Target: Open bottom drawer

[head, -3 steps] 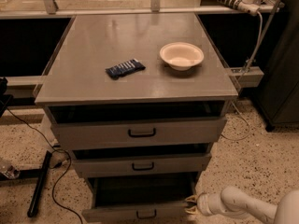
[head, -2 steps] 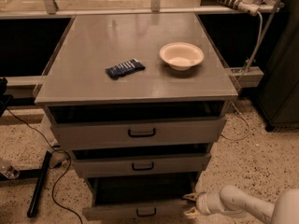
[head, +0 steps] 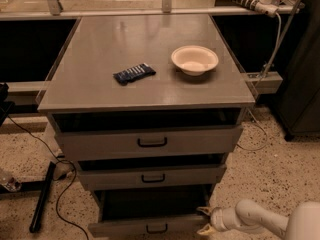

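Observation:
The grey cabinet has three drawers. The bottom drawer (head: 145, 227) is the lowest one, with a small black loop handle (head: 157, 229); it is pulled out, and its dark inside shows above the front panel. My gripper (head: 204, 220) is at the drawer's right front corner, low at the bottom right of the camera view, on a white arm (head: 255, 218). Its fingers (head: 205, 211) stand apart and hold nothing.
The middle drawer (head: 150, 176) and the top drawer (head: 150, 143) also stand a little out. On the cabinet top (head: 100, 91) lie a dark blue packet (head: 134, 73) and a white bowl (head: 194, 59). Cables and a black bar (head: 42, 196) lie on the speckled floor at left.
The gripper and arm have shifted slightly left along the drawer's right front corner. The bottom drawer stays pulled out about the same.

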Motion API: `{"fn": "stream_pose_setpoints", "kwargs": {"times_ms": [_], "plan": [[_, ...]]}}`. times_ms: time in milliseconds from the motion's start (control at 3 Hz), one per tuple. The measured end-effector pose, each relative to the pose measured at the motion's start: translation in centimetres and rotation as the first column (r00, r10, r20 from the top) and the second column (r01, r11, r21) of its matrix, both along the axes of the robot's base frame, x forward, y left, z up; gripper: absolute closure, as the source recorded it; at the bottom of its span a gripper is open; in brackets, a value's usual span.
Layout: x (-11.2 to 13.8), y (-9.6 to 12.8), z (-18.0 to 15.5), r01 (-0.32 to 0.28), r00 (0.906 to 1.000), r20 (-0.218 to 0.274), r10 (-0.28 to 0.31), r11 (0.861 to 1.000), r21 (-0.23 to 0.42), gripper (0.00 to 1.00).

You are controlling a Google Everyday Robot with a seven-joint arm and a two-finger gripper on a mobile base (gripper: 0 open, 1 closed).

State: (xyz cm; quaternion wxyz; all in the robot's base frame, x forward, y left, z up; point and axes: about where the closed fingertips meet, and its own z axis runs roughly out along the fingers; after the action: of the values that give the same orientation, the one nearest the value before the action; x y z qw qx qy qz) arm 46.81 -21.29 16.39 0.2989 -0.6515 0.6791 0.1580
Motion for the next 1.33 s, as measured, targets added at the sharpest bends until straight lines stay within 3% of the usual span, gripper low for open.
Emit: {"fn": "stream_pose_setpoints", "kwargs": {"times_ms": [333, 667, 1000, 1333], "plan": [[0.0, 0.0, 0.4, 0.000, 1.0000, 0.000, 0.000, 1.000, 0.000, 0.65], [-1.7, -0.8, 0.0, 0.013, 0.9998, -0.017, -0.014, 1.000, -0.007, 0.89], [-1.7, -0.8, 0.2, 0.013, 0.9998, -0.017, -0.014, 1.000, -0.007, 1.00], [-3.0, -1.0, 0.3, 0.028, 0.9994, -0.018, -0.028, 1.000, -0.007, 1.00]]}}
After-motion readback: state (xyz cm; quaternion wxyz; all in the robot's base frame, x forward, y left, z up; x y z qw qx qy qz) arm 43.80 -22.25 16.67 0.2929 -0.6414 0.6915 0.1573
